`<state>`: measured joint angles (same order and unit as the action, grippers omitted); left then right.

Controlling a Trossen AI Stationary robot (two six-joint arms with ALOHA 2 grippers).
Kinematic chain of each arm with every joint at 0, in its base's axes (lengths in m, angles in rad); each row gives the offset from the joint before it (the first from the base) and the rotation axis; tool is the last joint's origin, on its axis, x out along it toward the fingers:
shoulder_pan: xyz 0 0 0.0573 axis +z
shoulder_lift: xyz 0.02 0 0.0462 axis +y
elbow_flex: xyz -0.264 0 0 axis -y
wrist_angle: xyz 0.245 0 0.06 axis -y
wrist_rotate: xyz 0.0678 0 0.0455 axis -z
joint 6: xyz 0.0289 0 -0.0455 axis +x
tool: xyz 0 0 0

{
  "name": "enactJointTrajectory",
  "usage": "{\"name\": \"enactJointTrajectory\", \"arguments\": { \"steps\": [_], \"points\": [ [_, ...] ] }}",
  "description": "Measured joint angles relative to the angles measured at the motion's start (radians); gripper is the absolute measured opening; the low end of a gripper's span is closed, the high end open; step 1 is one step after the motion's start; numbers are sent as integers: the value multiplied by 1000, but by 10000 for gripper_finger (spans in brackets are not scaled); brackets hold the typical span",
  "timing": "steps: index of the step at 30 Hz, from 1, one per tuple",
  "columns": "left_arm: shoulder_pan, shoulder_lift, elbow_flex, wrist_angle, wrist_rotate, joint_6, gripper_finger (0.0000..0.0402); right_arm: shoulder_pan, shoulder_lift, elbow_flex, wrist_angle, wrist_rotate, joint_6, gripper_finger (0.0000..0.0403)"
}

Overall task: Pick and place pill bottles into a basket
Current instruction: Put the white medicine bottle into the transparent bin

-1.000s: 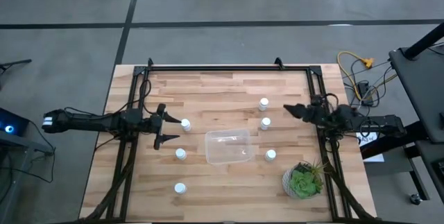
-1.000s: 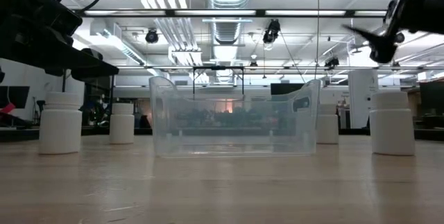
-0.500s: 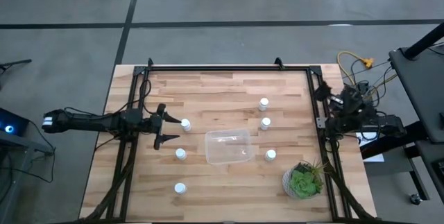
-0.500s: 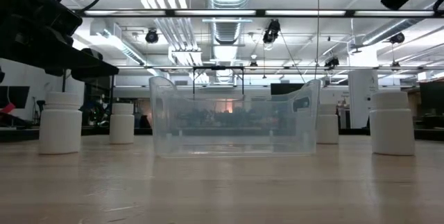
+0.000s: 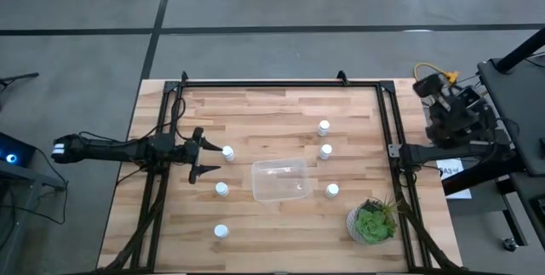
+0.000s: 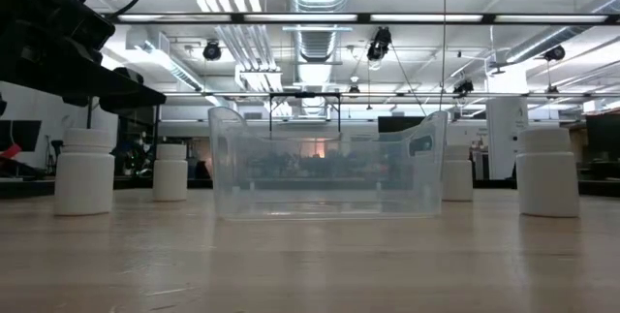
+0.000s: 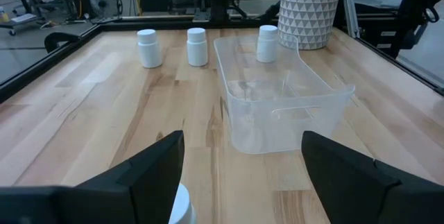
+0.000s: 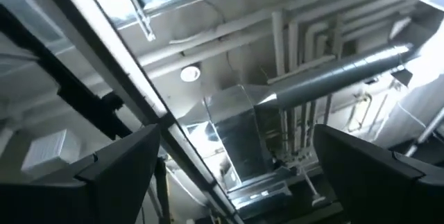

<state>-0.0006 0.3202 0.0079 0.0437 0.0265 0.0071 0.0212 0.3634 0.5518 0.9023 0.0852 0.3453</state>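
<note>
Six white pill bottles stand upright on the wooden table around the clear basket (image 5: pixel 279 180). My left gripper (image 5: pixel 209 151) is open, low over the table's left part, and points toward the basket. One bottle (image 5: pixel 227 151) stands between its fingertips. In the left wrist view that bottle's cap (image 7: pixel 182 207) shows beside one finger, and I cannot tell whether they touch. My right gripper (image 5: pixel 438 94) is open and empty, past the table's right edge, tipped up at the ceiling (image 8: pixel 243 175).
Other bottles (image 5: pixel 324 128) (image 5: pixel 326 151) (image 5: pixel 332 191) stand at the left (image 5: pixel 221 189), near left (image 5: pixel 220 232) and right of the basket. A potted plant (image 5: pixel 372 221) stands at the near right corner. A black frame (image 5: pixel 281 83) rims the table.
My right arm has drawn back from over the table's right part, past the right edge, and has risen and tipped upward, leaving the low view. The left arm, the bottles and the basket have kept still.
</note>
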Motion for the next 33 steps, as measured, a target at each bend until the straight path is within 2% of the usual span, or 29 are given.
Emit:
{"name": "enactJointTrajectory", "arguments": {
  "steps": [4, 10, 21, 27, 33],
  "points": [
    [0, 0, 0, 0, 0, 0, 274, 0, 97, 166, -182, -72, -53, 368],
    [0, 0, 0, 0, 0, 0, 274, 0, 218, 422, -675, -67, 16, 368],
    [0, 0, 0, 0, 0, 0, 274, 0, 466, 851, -1467, -68, 79, 368],
    [0, 0, 0, 0, 0, 0, 274, 0, 600, 983, -1821, -139, 118, 368],
    [0, 0, 0, 0, 0, 0, 274, 0, 706, 997, -2031, -233, 122, 368]
  ]
}}
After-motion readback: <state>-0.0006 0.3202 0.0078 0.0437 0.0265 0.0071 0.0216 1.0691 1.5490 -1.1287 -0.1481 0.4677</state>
